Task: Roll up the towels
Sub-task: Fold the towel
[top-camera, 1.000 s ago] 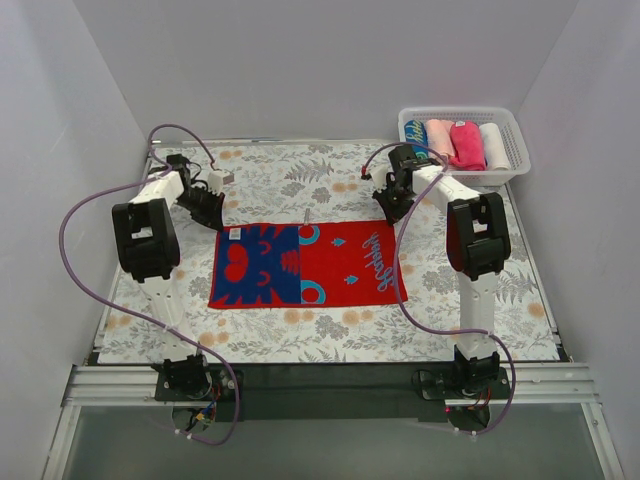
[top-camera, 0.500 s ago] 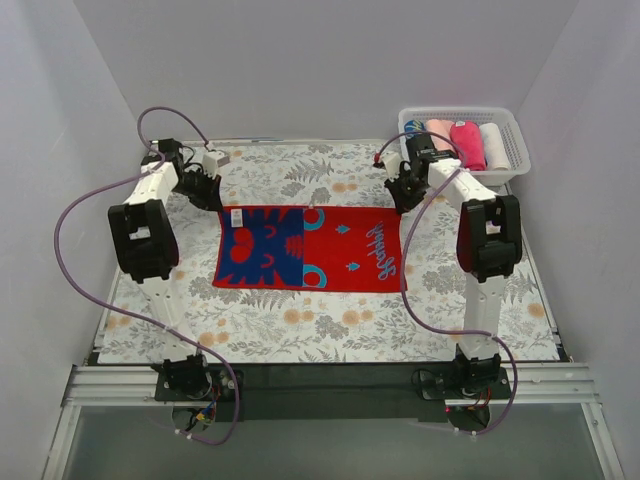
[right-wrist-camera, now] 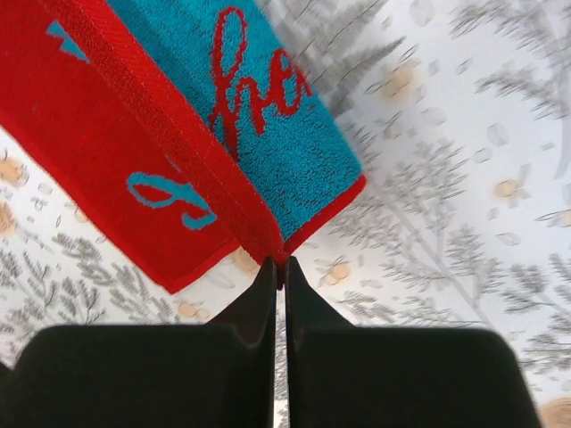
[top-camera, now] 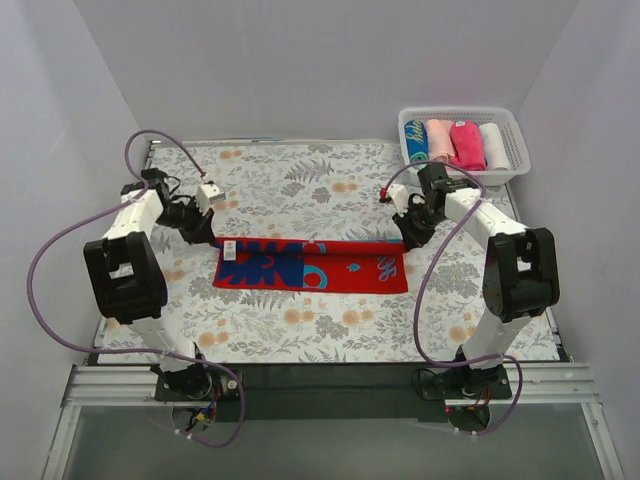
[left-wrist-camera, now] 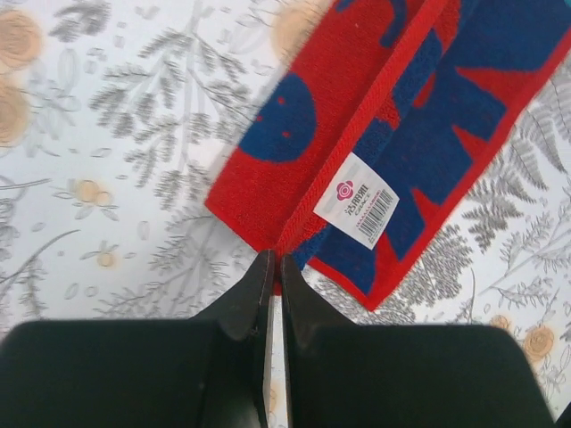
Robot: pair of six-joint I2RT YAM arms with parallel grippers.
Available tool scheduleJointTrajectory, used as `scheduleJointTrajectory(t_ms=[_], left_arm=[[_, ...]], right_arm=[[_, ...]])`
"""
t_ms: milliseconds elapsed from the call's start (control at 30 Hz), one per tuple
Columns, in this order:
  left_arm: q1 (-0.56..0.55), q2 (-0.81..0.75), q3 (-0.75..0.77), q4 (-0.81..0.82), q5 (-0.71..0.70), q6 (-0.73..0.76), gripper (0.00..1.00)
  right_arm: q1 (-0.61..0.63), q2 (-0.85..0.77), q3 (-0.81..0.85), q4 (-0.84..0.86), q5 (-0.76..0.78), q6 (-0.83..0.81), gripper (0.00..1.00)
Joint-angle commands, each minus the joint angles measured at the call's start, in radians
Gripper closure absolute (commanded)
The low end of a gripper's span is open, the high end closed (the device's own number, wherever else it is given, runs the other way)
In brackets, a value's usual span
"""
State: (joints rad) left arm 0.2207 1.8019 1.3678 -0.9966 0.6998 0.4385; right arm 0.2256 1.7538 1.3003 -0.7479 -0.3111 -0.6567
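The red terry towel with blue marks and a teal underside (top-camera: pixel 310 266) lies mid-table on the grey floral table cloth (top-camera: pixel 300 185), drawn over itself lengthwise into a narrow strip. To fold it cleanly, I'd say both arms should carry their corners level and lay edge on edge before letting go. The left gripper (left-wrist-camera: pixel 274 267) and right gripper (right-wrist-camera: pixel 278 267) each pinch a towel corner, fingers almost meeting.

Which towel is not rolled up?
The red towel with blue marks: it lies as a long folded strip on the floral cloth, its ends pinched by the left hand and right hand. The others are short rolls in the white basket.
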Motion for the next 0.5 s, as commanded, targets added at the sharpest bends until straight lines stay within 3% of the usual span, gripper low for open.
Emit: scheduleJointTrajectory(t_ms=[0,167,467], left_arm=[[0.009,-0.084,-0.113,-0.025,-0.031,0.192,1.00],[0.011,-0.124,-0.258,0.027,-0.075,0.269,1.00],[0.009,-0.081,-0.271,0.107,-0.111,0.183,1.00]], right_arm=[[-0.005,-0.050,-0.071,-0.031,-0.009,-0.050,0.99],[0.038,-0.057,-0.165,-0.044,-0.046,-0.032,0.99],[0.084,-0.002,-0.177,-0.031,-0.013,-0.012,0.99]])
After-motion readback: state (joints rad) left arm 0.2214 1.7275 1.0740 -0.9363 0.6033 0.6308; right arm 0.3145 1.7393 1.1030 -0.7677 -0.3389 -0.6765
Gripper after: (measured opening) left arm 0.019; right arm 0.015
